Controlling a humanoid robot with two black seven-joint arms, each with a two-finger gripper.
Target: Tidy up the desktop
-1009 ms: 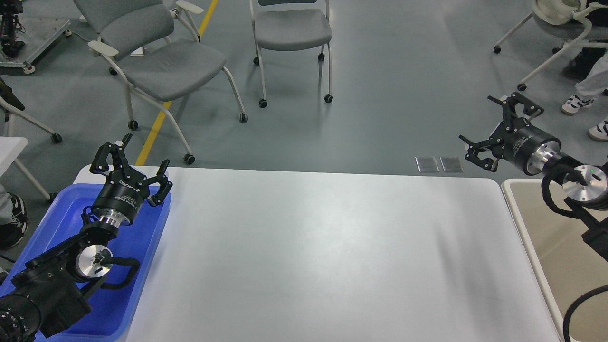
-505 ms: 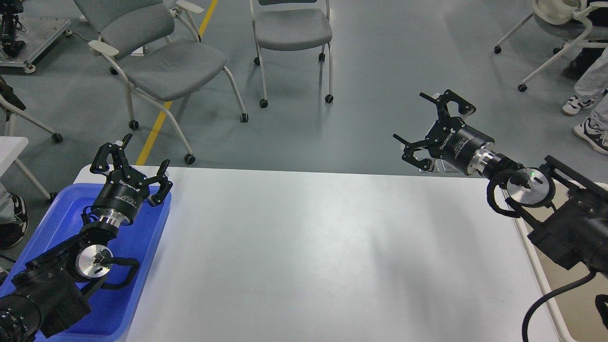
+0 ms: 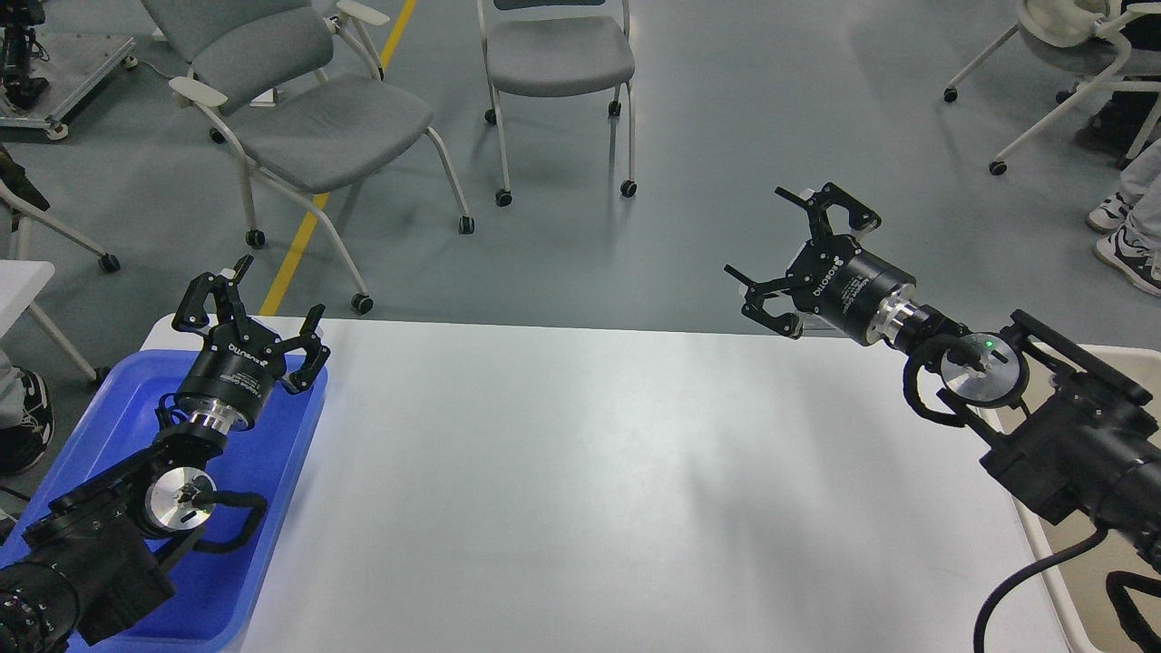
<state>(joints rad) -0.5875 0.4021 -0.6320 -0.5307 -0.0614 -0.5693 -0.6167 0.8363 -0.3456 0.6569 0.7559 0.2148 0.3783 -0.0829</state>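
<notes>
The desktop (image 3: 590,490) is a large white tabletop with rounded corners, and nothing lies on its surface. My left gripper (image 3: 252,308) is open and empty, held over the far end of a blue tray (image 3: 272,508) at the desktop's left edge. My right gripper (image 3: 787,247) is open and empty, held above the desktop's far right edge, its fingers pointing up and to the left.
A beige bin (image 3: 1088,580) stands against the desktop's right side, partly hidden by my right arm. Grey wheeled chairs (image 3: 326,127) stand on the floor beyond the far edge. A person's legs and shoes (image 3: 1129,236) show at far right.
My right arm has swung left from over the beige bin to above the desktop's far right edge, its gripper staying open. The left arm has not moved.
</notes>
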